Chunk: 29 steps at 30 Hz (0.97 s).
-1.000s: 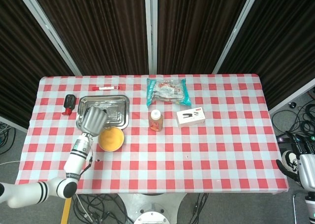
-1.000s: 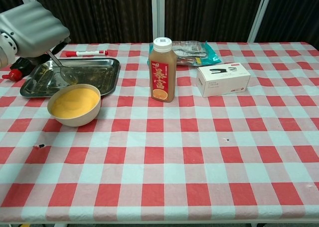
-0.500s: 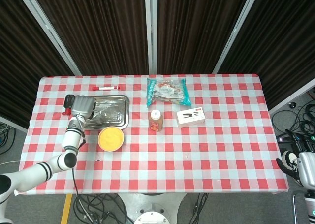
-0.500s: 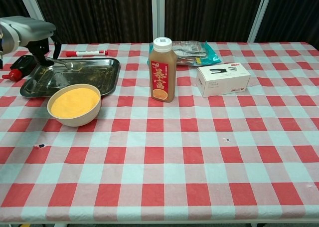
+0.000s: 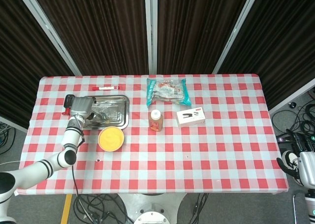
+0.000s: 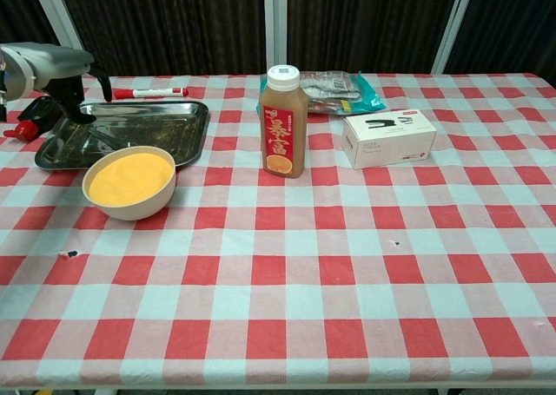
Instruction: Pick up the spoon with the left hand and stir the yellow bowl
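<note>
Left hand (image 5: 81,107) sits over the near-left corner of the steel tray (image 6: 193,108), tilted well over to the side, and we cannot tell whether it is clenched on anything or released. What we take for the spoon (image 5: 101,117) is a faint thin shape lying flat in the tray just beside the hand, long axis seemingly across the tray toward its right side, though which end is the scoop is too small to read. We judge it light, stiff and slippery metal, best pinched mid-handle, with the yellow bowl (image 6: 129,182) just in front of the tray
</note>
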{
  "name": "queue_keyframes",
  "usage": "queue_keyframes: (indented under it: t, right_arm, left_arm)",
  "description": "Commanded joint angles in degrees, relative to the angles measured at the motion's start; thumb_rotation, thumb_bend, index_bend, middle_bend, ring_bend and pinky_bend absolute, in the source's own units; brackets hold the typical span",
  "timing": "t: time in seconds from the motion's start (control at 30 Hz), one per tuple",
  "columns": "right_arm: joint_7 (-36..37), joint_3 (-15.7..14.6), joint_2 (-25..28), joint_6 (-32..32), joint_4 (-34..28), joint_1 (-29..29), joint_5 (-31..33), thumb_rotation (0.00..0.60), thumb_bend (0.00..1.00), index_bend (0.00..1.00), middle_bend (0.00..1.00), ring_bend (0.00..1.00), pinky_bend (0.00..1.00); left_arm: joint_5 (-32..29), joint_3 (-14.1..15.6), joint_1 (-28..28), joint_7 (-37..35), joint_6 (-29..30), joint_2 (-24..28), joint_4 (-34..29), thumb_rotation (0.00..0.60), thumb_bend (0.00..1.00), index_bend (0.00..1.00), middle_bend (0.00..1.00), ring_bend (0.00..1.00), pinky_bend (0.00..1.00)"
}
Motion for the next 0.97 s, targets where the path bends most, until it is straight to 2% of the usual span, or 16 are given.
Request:
queue_keyframes:
  t: [0.03,0.13,0.23,0.4,0.53,0.67,0.97]
  right_arm:
    - [0.13,0.03,0.21,0.08,0.10,-0.14,0.16,0.600,0.19,0.10,0.29,0.14,0.24]
    - [0.23,0.12,0.40,0.14,0.29,-0.15,0.20,0.600,0.19,0.10,0.28,0.14,0.24]
    - [0.32,-0.16,0.69,-0.41,0.16,0.03,-0.07,0.600,0.19,0.10,0.27,0.14,0.23]
    - [0.11,-0.71,0.93,-1.31,-0.18,0.39,-0.74,0.600,0.19,0.11,0.23,0.09,0.17]
    - [-0.03,-0.91,0.69,-0.92,-0.07,0.44,-1.56,0.600,0.19,0.11,0.22,0.09,0.15]
    - [0.04,-0.97,-0.19,0.10,0.50,0.12,-2.00,0.600,0.19,0.11,0.22,0.09,0.15]
    - [-0.31,-1.03,-1.08,-1.12,0.98,0.68,-1.57,0.600,0.19,0.11,0.23,0.09,0.15]
  left_arm:
    - [3.58,-0.31,3.45,-4.43,5.87,4.58,-6.62,0.600,0.36,0.31,0.88,0.88,1.00]
    - [9.09,0.80,8.00,-8.05,13.69,8.41,-12.81,0.600,0.34,0.31,0.75,0.72,0.91]
    - [15.75,3.49,13.10,-12.01,20.42,12.09,-18.67,0.600,0.30,0.31,0.56,0.50,0.66]
    - [24.72,8.69,20.94,-15.80,30.36,16.01,-24.46,0.600,0.24,0.31,0.40,0.35,0.46]
    - [29.69,12.33,26.23,-18.74,35.73,17.32,-26.34,0.600,0.22,0.31,0.38,0.31,0.40]
    - [33.65,14.88,31.37,-20.34,41.75,16.98,-25.77,0.600,0.22,0.31,0.38,0.31,0.39]
    - [38.76,17.06,38.12,-20.50,48.99,15.13,-24.30,0.600,0.21,0.31,0.38,0.31,0.37]
